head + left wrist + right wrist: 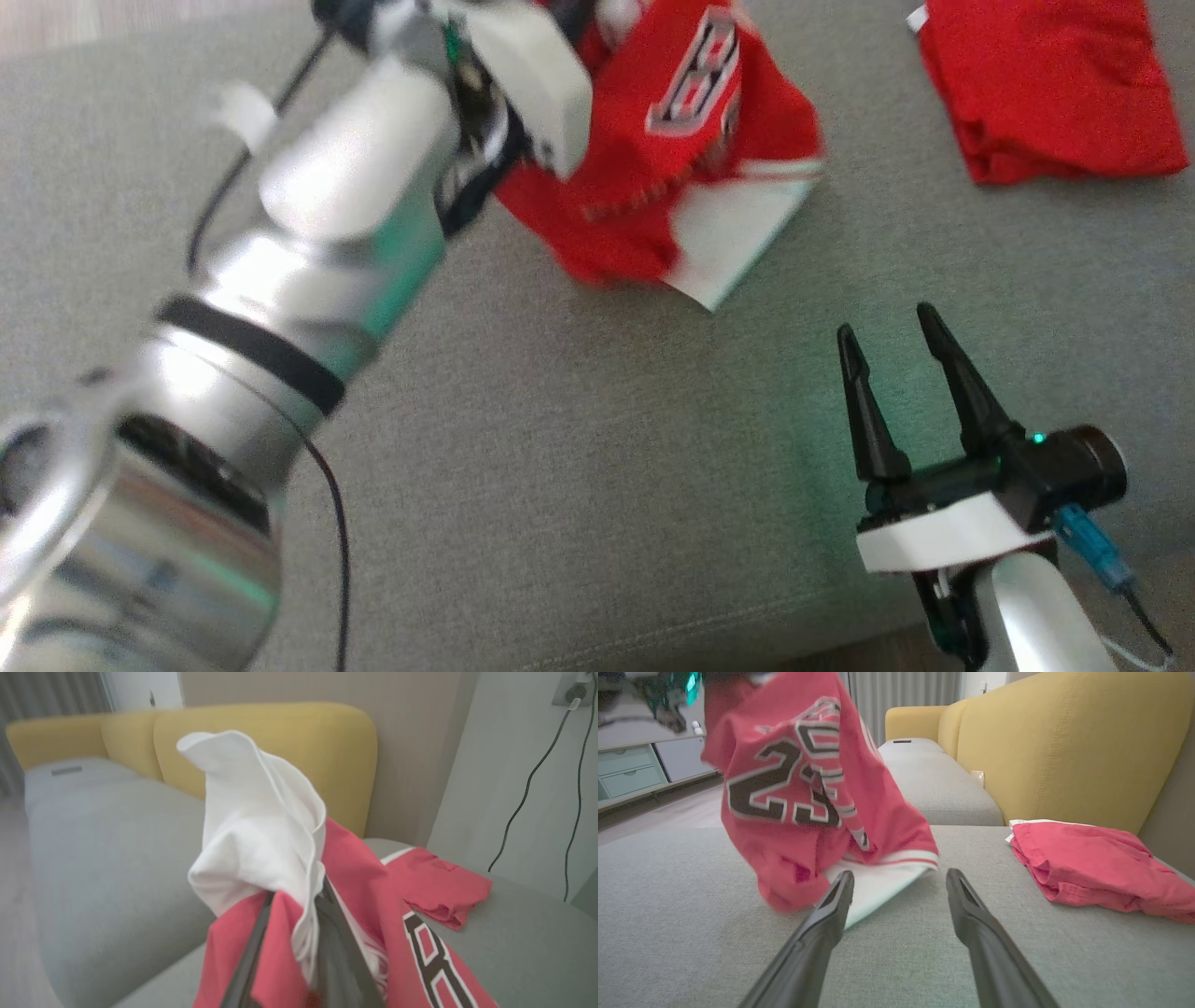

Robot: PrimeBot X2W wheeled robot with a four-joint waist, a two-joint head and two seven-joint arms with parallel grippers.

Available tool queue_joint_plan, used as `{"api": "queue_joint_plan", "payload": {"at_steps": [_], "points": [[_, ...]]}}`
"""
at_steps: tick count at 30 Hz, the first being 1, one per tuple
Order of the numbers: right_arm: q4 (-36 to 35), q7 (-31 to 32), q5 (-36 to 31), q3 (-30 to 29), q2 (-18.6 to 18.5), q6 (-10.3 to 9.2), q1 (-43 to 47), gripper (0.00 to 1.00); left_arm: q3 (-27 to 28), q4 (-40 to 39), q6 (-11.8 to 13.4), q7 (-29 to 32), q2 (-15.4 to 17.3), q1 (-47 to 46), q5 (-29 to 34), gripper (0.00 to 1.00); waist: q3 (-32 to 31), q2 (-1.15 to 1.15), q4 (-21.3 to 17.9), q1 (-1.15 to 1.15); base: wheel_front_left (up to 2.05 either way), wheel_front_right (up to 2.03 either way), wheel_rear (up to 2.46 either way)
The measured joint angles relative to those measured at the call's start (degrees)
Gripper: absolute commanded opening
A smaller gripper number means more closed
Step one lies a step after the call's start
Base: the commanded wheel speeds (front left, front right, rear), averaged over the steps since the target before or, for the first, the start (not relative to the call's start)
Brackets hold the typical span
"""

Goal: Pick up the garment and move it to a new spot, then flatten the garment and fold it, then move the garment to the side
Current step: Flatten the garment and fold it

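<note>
- Left gripper [297,891] clenched on a wad of the jersey [653,140], with white lining and red cloth pinched together.
- The jersey hangs lifted over the grey sofa seat [579,467]. Its white lower edge seems to touch the cushion (head view is blurred there).
- Right gripper [885,320] released, jaws apart, low over the seat near that edge.
- Risk: the grip holds a wad, not an edge, so layers could slide out in transit, and the trailing hem may drag and crumple.
- Risk: set down too near the folded red cloth [1046,84], the two could tangle.
- Writing: "23" in black with a white outline, read in the right wrist view. The other block lettering is partial and unreadable.
</note>
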Motion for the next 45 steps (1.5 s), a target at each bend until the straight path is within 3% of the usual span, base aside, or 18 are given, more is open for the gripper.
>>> {"api": "queue_joint_plan", "payload": {"at_steps": [3,8,11,16,17,18,24,31,34,39,45], "points": [[-0.02,0.0,0.01,-0.3,0.05,0.0,1.59,1.0,0.8,-3.46,0.54,-0.36,1.7,-4.36,5.27,0.0,-2.16,0.0,-0.4,0.0,0.0,0.0,0.0],[-0.08,0.0,0.01,-1.05,0.15,0.0,3.1,1.0,2.08,-19.91,2.8,-0.81,5.66,-4.07,18.25,0.0,-4.17,0.0,-0.25,0.0,0.0,0.0,0.0],[-0.47,0.0,0.02,-1.22,0.2,0.0,3.14,1.0,-0.13,-28.02,3.75,-0.89,6.54,3.8,24.19,0.0,-4.35,0.0,0.57,0.0,0.0,0.0,0.0],[-1.07,0.0,0.09,-1.16,0.29,0.0,3.1,1.0,-5.55,-30.59,4.91,-0.79,7.42,23.2,30.06,0.0,-2.96,0.0,1.68,0.0,0.0,0.0,0.0],[-1.14,0.0,0.09,-1.12,0.34,0.0,2.82,1.0,-5.68,-31.05,4.46,-0.79,7.2,28.39,30.69,0.64,-2.15,0.0,1.96,0.0,0.0,0.0,0.0],[-1.14,0.0,0.08,-1.05,0.35,0.0,2.68,1.0,-5.03,-31.05,4.43,-0.79,6.88,30.42,30.34,1.0,-1.79,0.0,2.05,0.0,0.0,0.0,0.0],[-1.09,0.0,0.08,-1.46,0.4,0.0,2.66,1.0,-1.32,-32.7,2.42,-0.79,5.23,36.82,30.15,1.0,-1.68,0.0,2.38,0.0,0.0,0.0,0.0],[-1.07,0.0,0.08,-2.65,0.41,0.0,3.05,1.0,3.91,-34.41,0.98,-0.62,3.25,42.7,22.05,1.0,-3.1,0.0,2.75,0.0,0.0,0.0,0.0],[-1.12,0.0,0.08,-2.55,0.41,0.0,3.07,1.0,5.42,-33.35,1.02,2.91,1.66,41.34,18.36,1.0,-2.86,0.0,2.76,0.0,0.0,0.0,0.0],[-1.21,0.0,0.08,-2.54,0.45,0.0,2.97,1.0,3.57,-30.47,1.33,9.72,0.56,34.98,17.17,1.0,-2.04,0.0,1.8,0.0,0.0,0.0,0.0],[-3.01,0.0,-0.16,-5.37,0.58,0.0,2.97,1.0,-3.53,-30.04,2.09,15.93,0.27,28.0,13.22,1.0,-0.58,0.0,-1.56,0.0,0.0,0.0,0.0]]}}
